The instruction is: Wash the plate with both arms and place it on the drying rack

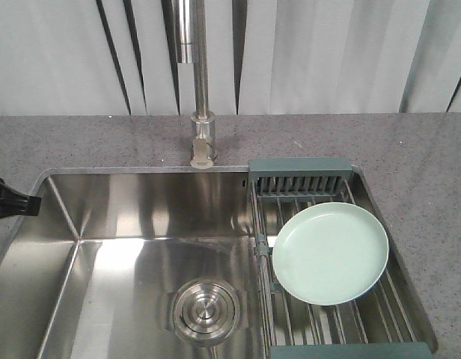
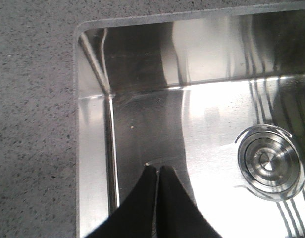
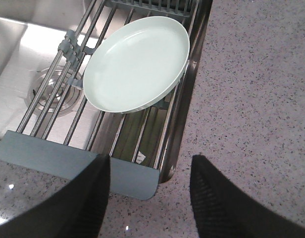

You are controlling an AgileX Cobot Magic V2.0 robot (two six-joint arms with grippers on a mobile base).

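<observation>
**Plate sitting on the rack, both arms off it**

Right end effector (image 3: 147,198) is closest to the lens in its wrist view: two black fingers (image 3: 227,203) spread wide apart, nothing between them, hanging over the near end of the drying rack (image 3: 73,161) and the speckled grey tabletop (image 3: 256,99). Just past those fingers the pale mint-green plate (image 3: 137,64) lies face up on the rack's metal rods, a bit tilted, with its right edge close to the sink wall.

Left end effector (image 2: 158,171) is over the other side of the sink (image 2: 142,124). Its two black fingertips are pressed together, holding nothing, and it hovers above the steel basin floor near the left wall. The round steel drain (image 2: 266,161) is off to its right, well apart from it.

From the front camera, the plate (image 1: 330,253) is on the drying rack (image 1: 298,166), which spans the right end of the sink (image 1: 141,202), below the slotted end section. The drain (image 1: 206,310) is to the plate's left, down in the basin. The faucet (image 1: 202,112) stands behind the sink on the tabletop (image 1: 66,142). Only a bit of the black left arm (image 1: 12,203) pokes in at the left edge.
</observation>
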